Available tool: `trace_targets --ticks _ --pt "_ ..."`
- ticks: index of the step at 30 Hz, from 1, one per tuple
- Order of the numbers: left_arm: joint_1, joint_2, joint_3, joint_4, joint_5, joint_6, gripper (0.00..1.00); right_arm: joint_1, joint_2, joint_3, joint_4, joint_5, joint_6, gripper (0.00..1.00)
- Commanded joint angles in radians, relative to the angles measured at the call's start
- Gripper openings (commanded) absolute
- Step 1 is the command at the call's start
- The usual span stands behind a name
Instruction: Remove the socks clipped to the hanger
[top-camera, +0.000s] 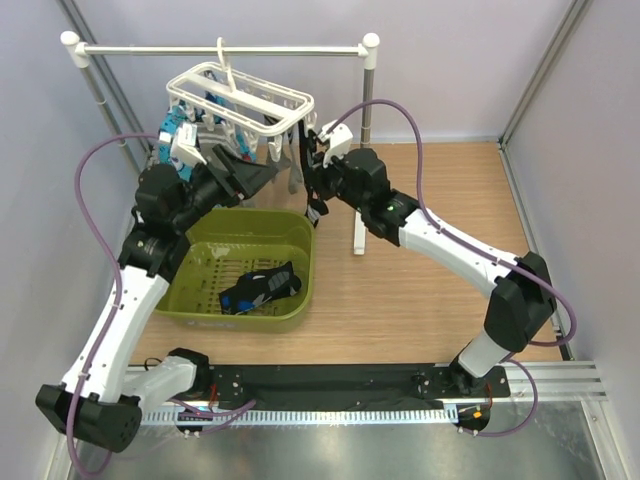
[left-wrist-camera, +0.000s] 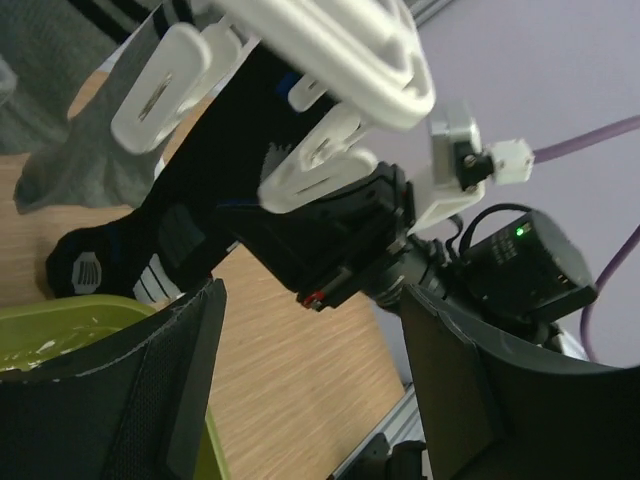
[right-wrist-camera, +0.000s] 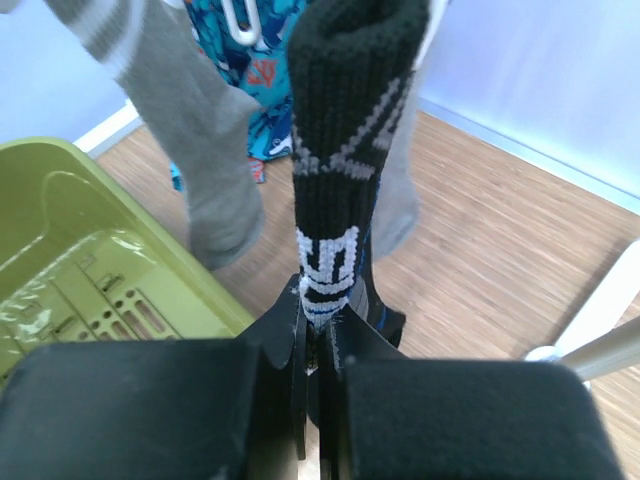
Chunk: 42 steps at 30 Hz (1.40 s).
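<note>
**A:** How will that one handle?

**B:** Soft, light and limp, I judge. It should stretch before it lets go. My right gripper (right-wrist-camera: 320, 345) is pinched tight on the black ribbed-knit sock with white marks (right-wrist-camera: 345, 150), low on its hanging length, beneath the white plastic grid hanger (top-camera: 245, 95). That doubled knit is a good place to hold. It won't slip or break, but the clip above might. The sock's top runs out of my right wrist view, so I cannot tell whether a clip bites it.

**A:** And the other gripper?

**B:** My left gripper (left-wrist-camera: 312, 320) stands wide and holds nothing, just under the white plastic clips (left-wrist-camera: 165, 85).

**A:** How many do you count?

**B:** Hanging, there is one black sock and two grey socks (right-wrist-camera: 205, 170). There is also one blue patterned cloth (right-wrist-camera: 250, 60) behind them, which I cannot name. One black sock with blue marks (top-camera: 260, 288) lies in the single green plastic basket (top-camera: 300, 235).
</note>
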<state>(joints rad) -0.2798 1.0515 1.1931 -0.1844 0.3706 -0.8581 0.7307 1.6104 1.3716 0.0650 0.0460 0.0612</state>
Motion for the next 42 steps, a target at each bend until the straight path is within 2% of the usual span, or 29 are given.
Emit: trace_targets --ticks 1,4,6,15,25,28,31,32,35,36,38,39,42 --pt "0.005 -0.06 -0.131 0.115 0.017 0.051 0.75 -0.001 -0.053 0.044 0.006 -0.021 0.018 0.01" --pt "0.001 -0.067 -0.203 0.18 0.036 0.076 0.76 -0.001 -0.092 0.03 -0.008 -0.032 0.055 0.01" --pt "-0.021 -0.051 -0.208 0.224 0.027 0.126 0.76 -0.001 -0.107 0.032 -0.024 -0.096 0.092 0.01" --pt "-0.228 0.105 -0.099 0.24 -0.052 0.376 0.78 -0.001 -0.19 0.012 -0.054 -0.172 0.206 0.01" --pt "-0.317 0.186 -0.093 0.234 -0.248 0.438 0.77 -0.001 -0.213 0.006 -0.057 -0.199 0.268 0.01" --pt "-0.331 0.194 -0.087 0.234 -0.286 0.442 0.7 -0.001 -0.219 -0.003 -0.05 -0.209 0.278 0.01" --pt "-0.335 0.194 -0.087 0.237 -0.288 0.438 0.36 -0.001 -0.23 -0.014 -0.047 -0.209 0.278 0.02" --pt "-0.335 0.189 -0.09 0.234 -0.286 0.435 0.18 -0.001 -0.233 -0.014 -0.05 -0.198 0.276 0.08" --pt "-0.341 0.183 -0.101 0.229 -0.279 0.424 0.0 -0.001 -0.234 0.013 -0.086 -0.13 0.261 0.34" --pt "-0.343 0.183 -0.105 0.23 -0.279 0.418 0.0 -0.001 -0.231 0.029 -0.111 -0.088 0.252 0.5" --pt "-0.348 0.183 -0.115 0.23 -0.277 0.415 0.0 -0.001 -0.213 0.093 -0.146 -0.049 0.244 0.62" --pt "-0.352 0.183 -0.118 0.23 -0.279 0.415 0.0 -0.001 -0.204 0.148 -0.195 0.019 0.236 0.68" --pt "-0.363 0.18 -0.127 0.232 -0.289 0.416 0.0 -0.001 -0.159 0.231 -0.289 0.096 0.221 0.72"
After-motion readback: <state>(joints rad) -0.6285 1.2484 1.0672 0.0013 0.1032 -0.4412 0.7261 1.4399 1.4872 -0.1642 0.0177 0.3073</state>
